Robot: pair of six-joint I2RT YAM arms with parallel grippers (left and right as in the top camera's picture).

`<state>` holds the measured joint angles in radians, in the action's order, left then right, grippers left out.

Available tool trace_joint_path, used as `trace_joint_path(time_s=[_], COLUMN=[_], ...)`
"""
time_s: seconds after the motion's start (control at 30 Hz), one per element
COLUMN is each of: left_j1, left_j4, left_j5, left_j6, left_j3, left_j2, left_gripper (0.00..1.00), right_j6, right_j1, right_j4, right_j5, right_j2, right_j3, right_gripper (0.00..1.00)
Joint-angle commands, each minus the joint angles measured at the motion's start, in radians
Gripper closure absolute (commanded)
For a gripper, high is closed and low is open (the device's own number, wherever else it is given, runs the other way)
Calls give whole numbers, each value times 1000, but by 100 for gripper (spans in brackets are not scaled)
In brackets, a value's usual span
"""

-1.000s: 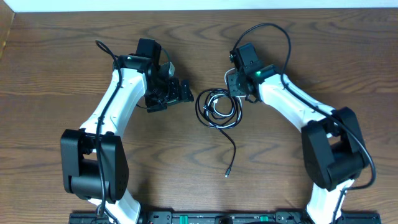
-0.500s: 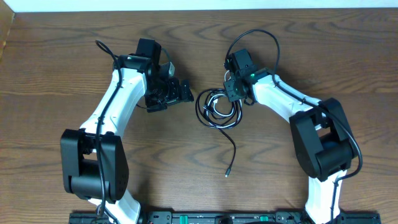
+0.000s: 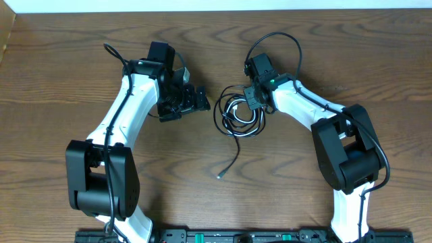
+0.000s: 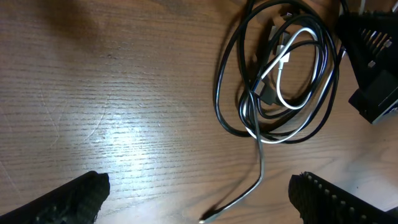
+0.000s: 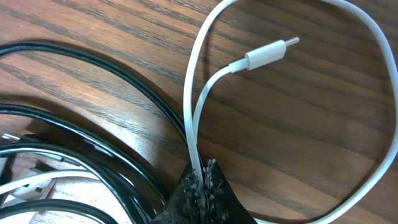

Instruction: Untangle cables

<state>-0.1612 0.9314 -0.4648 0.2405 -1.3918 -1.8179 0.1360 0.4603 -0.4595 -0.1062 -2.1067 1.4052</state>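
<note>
The cables (image 3: pixel 237 116) lie coiled together in the middle of the table: two black cords looped around a white one, with a black tail (image 3: pixel 231 162) trailing toward the front. In the left wrist view the bundle (image 4: pixel 280 68) lies ahead of my left gripper (image 4: pixel 199 208), which is open and empty. My left gripper (image 3: pixel 202 100) sits just left of the bundle. My right gripper (image 3: pixel 254 101) is at the bundle's right edge. In the right wrist view it (image 5: pixel 202 193) is shut on the white cable (image 5: pixel 193 118), whose plug (image 5: pixel 267 55) lies free beyond; black cords (image 5: pixel 93 124) lie to the left.
The wooden table (image 3: pixel 337 54) carries only the bundle and both arms. The right arm's own thick black cable (image 3: pixel 283 37) arcs above its wrist. The right gripper's black body (image 4: pixel 373 62) shows at the right of the left wrist view.
The black tail has swung from pointing front-right to front-left. My right gripper has lowered and shut at the bundle's edge. The left arm has not moved.
</note>
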Motion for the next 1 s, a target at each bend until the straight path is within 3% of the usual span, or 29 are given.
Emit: trace_joint_path(time_s=[0.0, 0.23, 0.4, 0.7, 0.97], left_j1=[-2, -2, -2, -2, -2], left_j4=[2, 2, 2, 2, 2], left_j5=[6, 6, 6, 6, 6], left_j6=[9, 9, 9, 9, 9], left_j3=[-2, -2, -2, 0, 0], left_j2=[-6, -6, -6, -6, -6], left_gripper=[2, 2, 2, 2, 3], right_j6=[72, 77, 83, 212, 280], right_j1=[6, 6, 6, 6, 6], right_j4=[-8, -6, -1, 82, 60], right_j5=[-22, 9, 136, 372, 375], right_j2=[57, 309, 418, 532, 551], right_j3=[23, 29, 29, 29, 27], right_gripper=[99, 99, 99, 98, 98])
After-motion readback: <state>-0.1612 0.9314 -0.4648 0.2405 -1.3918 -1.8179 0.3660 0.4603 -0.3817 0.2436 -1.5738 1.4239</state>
